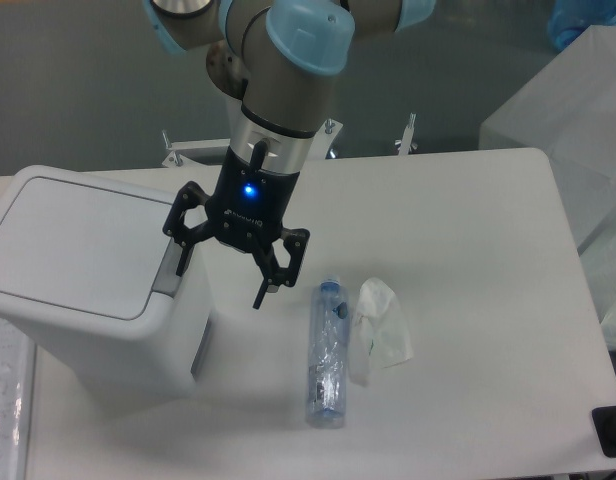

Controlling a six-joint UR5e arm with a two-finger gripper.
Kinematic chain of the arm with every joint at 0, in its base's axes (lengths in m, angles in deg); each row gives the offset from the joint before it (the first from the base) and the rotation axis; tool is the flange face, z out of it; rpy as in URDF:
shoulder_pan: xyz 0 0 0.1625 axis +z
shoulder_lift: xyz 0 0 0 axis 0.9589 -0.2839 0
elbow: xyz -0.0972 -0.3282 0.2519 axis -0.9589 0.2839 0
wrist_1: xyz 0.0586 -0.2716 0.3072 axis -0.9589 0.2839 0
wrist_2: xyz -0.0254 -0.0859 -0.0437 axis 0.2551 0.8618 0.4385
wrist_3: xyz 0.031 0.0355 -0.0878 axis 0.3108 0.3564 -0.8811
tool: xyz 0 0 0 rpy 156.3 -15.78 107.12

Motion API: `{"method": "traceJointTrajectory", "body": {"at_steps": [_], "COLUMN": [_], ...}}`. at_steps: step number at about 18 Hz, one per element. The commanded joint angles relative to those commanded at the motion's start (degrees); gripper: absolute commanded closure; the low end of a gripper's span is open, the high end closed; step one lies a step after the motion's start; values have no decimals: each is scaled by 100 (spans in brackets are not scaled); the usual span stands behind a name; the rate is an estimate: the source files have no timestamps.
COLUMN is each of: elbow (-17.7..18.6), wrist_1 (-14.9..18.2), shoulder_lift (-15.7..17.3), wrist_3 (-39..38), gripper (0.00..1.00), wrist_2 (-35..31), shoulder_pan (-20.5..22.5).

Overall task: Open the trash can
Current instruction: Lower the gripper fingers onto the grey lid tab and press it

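The trash can point(88, 280) is a big white box at the left of the table, its flat lid down. Its grey push-button latch point(168, 275) sits on the lid's right edge and is partly covered by my left finger. My gripper point(220, 285) hangs open beside the can's right side, the left fingertip point(181, 266) right over the latch and the right fingertip point(260, 300) above the bare table. Nothing is held between the fingers. I cannot tell whether the left fingertip touches the latch.
A clear plastic bottle point(327, 352) lies on the table right of the gripper, with a crumpled clear wrapper point(379, 330) beside it. A translucent box point(563, 95) stands at the far right. A black object point(612, 430) sits at the table's right front corner.
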Motion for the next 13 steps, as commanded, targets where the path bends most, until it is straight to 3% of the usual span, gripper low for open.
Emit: {"method": "traceJointTrajectory", "body": {"at_steps": [13], "elbow": [44], "wrist_1": [0], "shoulder_lift": [0], "wrist_3": [18], "gripper": [0], "wrist_2": [0], "shoulder_pan": [-9]}}
